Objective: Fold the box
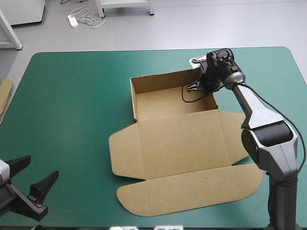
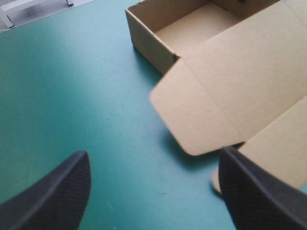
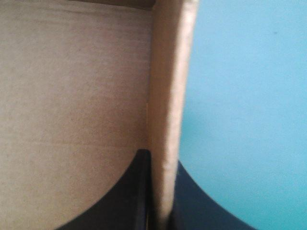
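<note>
Pinching box (image 1: pixel 172 143) wall at far-right corner with right gripper (image 3: pixel 160 160), fingers nearly together; hovering left gripper (image 1: pixel 41 168) spread wide over teal-green cover (image 1: pixel 72 96), apart from box.

Nothing here can be read. From where I stand, the brown box (image 1: pixel 177 143) shows only plain board, and the teal-green cover (image 1: pixel 72 96) around it bears no lettering, label, number or sign.
</note>
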You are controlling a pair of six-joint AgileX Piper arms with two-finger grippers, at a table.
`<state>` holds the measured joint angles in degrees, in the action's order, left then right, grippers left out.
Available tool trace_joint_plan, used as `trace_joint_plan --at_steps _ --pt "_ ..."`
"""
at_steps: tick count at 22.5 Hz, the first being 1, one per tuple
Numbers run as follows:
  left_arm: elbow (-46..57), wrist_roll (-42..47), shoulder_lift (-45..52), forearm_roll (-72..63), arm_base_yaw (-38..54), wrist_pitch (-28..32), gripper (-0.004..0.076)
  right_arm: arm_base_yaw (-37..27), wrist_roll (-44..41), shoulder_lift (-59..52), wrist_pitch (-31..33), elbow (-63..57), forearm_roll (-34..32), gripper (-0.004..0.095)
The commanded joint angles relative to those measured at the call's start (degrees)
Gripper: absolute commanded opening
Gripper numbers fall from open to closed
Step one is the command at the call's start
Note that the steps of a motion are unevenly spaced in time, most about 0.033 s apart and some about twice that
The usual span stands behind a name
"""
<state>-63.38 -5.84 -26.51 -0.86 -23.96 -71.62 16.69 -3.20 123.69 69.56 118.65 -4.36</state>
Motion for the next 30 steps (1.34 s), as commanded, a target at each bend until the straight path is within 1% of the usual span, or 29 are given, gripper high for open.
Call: trace_joint_plan --at_steps 1,5,6,7,8,11,12,16,18,25,30 --pt "-1.03 0.00 -0.86 -0.08 -0.16 -2.39 0.0531 -1.71 1.00 -3.97 1.79 1.37 -7.93 -0.0016" --pt "-1.03 -0.51 -0.86 -0.08 -0.16 -2.39 0.0531 -7.66 1.15 -5.62 1.79 1.37 -8.35 -0.0017" --pt "-1.03 -0.91 -0.86 -0.08 -0.16 -2.14 0.0531 -10.42 1.24 -6.03 1.79 1.37 -7.80 -0.0017" --pt "-1.03 -0.91 -0.86 -0.08 -0.16 -1.86 0.0531 -11.63 1.37 -6.21 1.67 1.37 -7.55 -0.0017" --pt "-1.03 -0.91 -0.86 -0.08 -0.16 -1.63 0.0531 -14.75 1.70 -6.45 1.41 1.37 -6.47 -0.0019" --pt "-1.03 -0.91 -0.86 -0.08 -0.16 -2.33 0.0531 -21.59 3.20 -6.45 1.24 1.37 -6.58 -0.0019" --pt "-1.03 -0.91 -0.86 -0.08 -0.16 -2.33 0.0531 -22.84 3.20 -6.45 1.03 1.37 -6.68 -0.0018" --pt "-1.03 -0.91 -0.86 -0.08 -0.16 -2.33 0.0531 -28.98 5.93 -6.45 -1.86 1.37 -8.51 -0.0019" --pt "-1.03 -0.91 -0.86 -0.08 -0.16 -2.33 0.0531 -33.52 6.36 -6.45 -2.12 0.85 -6.60 -0.0019" --pt "-1.03 -0.91 -0.86 -0.08 -0.16 -2.33 0.0531 -39.08 7.13 -6.35 -5.19 -3.45 -5.20 -0.0017" --pt "-1.03 -0.91 -0.86 -0.08 -0.16 -2.33 0.0531 -39.34 9.22 -6.35 -6.99 -6.22 -4.90 -0.0017"
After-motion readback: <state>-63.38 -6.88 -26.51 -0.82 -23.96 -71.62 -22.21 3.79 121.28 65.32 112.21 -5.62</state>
